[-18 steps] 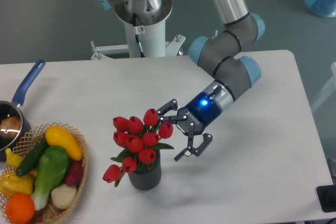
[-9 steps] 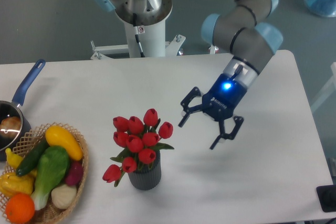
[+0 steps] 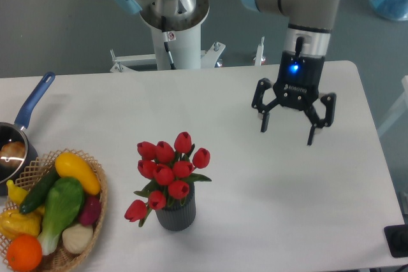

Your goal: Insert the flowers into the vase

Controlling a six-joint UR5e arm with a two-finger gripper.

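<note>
Gripper point(image 3: 288, 130) is hanging with fingers spread wide, holding nothing, well apart from the flowers point(image 3: 167, 169); these are standing in the vase point(image 3: 175, 214), one bloom drooping over its rim; blooms likely soft and crushable; any regrasp belongs on the bound stems.

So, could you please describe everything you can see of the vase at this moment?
The vase is a short, dark grey cylinder with vertical ribs on its sides, standing upright on the white table near the front edge, right of the wicker basket without touching it. The red tulips stand in its mouth, their blooms and leaves hiding the rim. The open end effector hangs well clear, up and to the right.
</note>
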